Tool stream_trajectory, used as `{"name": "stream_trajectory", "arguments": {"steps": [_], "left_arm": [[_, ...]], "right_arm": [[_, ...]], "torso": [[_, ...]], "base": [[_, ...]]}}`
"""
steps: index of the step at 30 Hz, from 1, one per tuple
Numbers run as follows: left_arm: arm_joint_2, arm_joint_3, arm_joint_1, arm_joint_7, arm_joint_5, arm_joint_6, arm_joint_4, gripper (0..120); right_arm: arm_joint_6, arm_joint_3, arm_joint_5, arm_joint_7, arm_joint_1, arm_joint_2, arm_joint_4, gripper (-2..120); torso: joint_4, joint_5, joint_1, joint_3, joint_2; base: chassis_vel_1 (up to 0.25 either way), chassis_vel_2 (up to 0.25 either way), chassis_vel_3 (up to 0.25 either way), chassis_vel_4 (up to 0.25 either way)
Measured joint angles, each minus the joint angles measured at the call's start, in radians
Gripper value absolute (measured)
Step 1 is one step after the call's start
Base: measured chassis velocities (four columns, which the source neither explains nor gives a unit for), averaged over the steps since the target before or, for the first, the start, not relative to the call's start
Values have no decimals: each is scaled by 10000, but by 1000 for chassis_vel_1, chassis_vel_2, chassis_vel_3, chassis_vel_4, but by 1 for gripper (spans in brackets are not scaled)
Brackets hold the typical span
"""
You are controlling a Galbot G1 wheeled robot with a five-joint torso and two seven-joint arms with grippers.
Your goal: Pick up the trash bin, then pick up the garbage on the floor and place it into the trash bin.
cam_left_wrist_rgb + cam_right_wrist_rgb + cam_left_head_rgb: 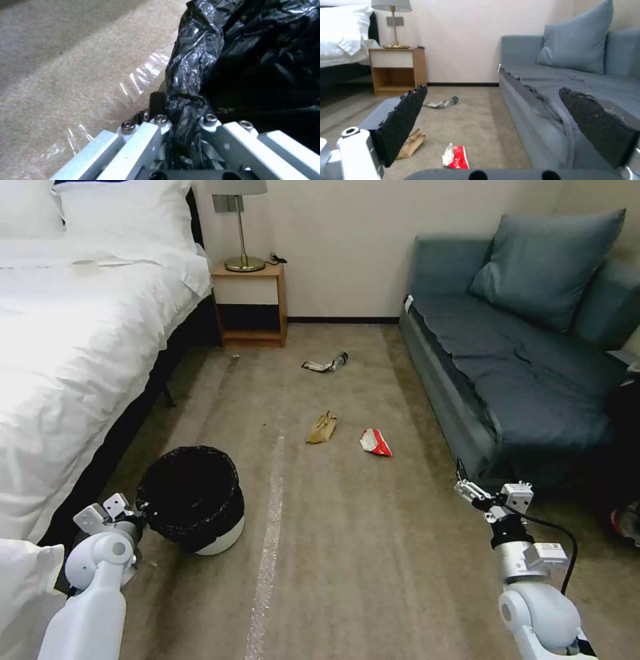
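At the far left a white bed (73,333) runs along the room, and beside its near corner the left gripper (137,513) sits at the rim of the trash bin (193,500), its fingers (146,135) closed tight on a bunched fold of the black bag (186,110) that lines the bin. The bin itself stands on the floor (373,553) just left of a pale strip of tape (270,540). Beyond, against the far wall, a wooden nightstand (252,303) carries a lamp (241,227). Out on the carpet lie a small bottle (339,359) touching a flat wrapper (317,366), then nearer a crumpled brown paper bag (321,429) and, just to its right, a red-and-white snack wrapper (376,442). Further right the right gripper (477,493) hangs in the air near the front edge of the blue sofa (507,367), its dark pads (403,122) spread wide apart and holding nothing.
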Motion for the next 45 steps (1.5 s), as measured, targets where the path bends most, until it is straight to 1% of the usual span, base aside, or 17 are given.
{"name": "stream_trajectory", "arguments": {"steps": [3, 9, 11, 12, 14, 15, 17, 20, 22, 23, 24, 25, 27, 31, 33, 37, 45], "left_arm": [[24, -81, 77, 31, 160, -92, -110, 3], [70, -248, 420, 384, 1003, -265, -510, 3], [145, -338, 652, 718, 1605, -265, -1166, 3], [145, -338, 652, 718, 1605, -265, -1166, 3], [162, -340, 779, 906, 2050, -265, -1855, 3], [162, -340, 779, 906, 2050, -265, -1855, 3], [115, -249, 904, 1093, 2713, -352, -2585, 3], [62, -185, 961, 1112, 2953, -393, -2860, 3], [-101, -14, 1104, 1024, 3357, -402, -3521, 3], [-101, -14, 1104, 1024, 3357, -402, -3521, 3], [-195, 65, 1166, 882, 3487, -374, -3823, 3], [-195, 65, 1166, 882, 3487, -374, -3823, 3], [-287, 143, 1309, 736, 3597, -207, -4234, 3], [-358, 164, 1392, 595, 3662, -133, -4363, 3], [-458, 161, 1462, 412, 3674, -118, -4365, 3], [-641, 126, 1667, 357, 3664, -119, -4347, 3], [-714, 76, 1812, 385, 3620, -142, -4348, 3]], "right_arm": [[44, -4, -59, -18, 26, 36, -70, 100], [120, -174, -335, 125, 116, 148, -145, 100], [30, -239, -525, 280, 221, 139, -147, 100], [30, -239, -525, 280, 221, 139, -147, 100], [-23, -255, -585, 343, 344, 127, -211, 100], [-23, -255, -585, 343, 344, 127, -211, 100], [-93, -268, -591, 438, 450, 106, -328, 100], [-165, -267, -582, 435, 469, 61, -359, 100], [-177, -266, -742, 467, 597, 34, -538, 100], [-177, -266, -742, 467, 597, 34, -538, 100], [-58, -266, -824, 534, 698, 51, -684, 100], [-58, -266, -824, 534, 698, 51, -684, 100], [122, -314, -720, 490, 771, 34, -842, 100], [254, -398, -591, 378, 811, 6, -936, 100], [612, -478, -795, 255, 919, 3, -1156, 100], [1112, -611, -1050, 169, 1105, 5, -1431, 100], [1369, -621, -1072, -50, 1110, 25, -1498, 100]], "torso": [[-2, -3, 0, 1, 0], [0, -1, 0, 1, 0], [3, 3, 0, 1, 0], [3, 3, 0, 1, 0], [0, 3, 0, 0, 0], [0, 3, 0, 0, 0], [0, 7, 0, 1, 0], [0, 5, 0, 1, 0], [-1, 5, 0, 1, 0], [-1, 5, 0, 1, 0], [-1, 5, 1, 1, 0], [-1, 5, 1, 1, 0], [0, 5, 0, 1, 0], [-1, 5, 0, 0, 1], [0, 3, 0, 0, 0], [1, 3, 0, 1, 0], [0, 3, 0, 1, 0]], "base": [[0, 0, 0, 0], [0, 0, 0, 0], [0, 0, 0, 0], [0, 0, 0, 0], [0, 0, 0, 0], [0, 0, 0, 0], [0, 0, 0, 0], [0, 0, 0, 0], [0, 0, 0, 0], [0, 0, 0, 0], [0, 0, 0, 0], [0, 0, 0, 0], [0, 0, 0, 0], [0, 0, 0, 0], [0, 0, 0, 0], [0, 0, 0, 0], [0, 0, 0, 0]]}}
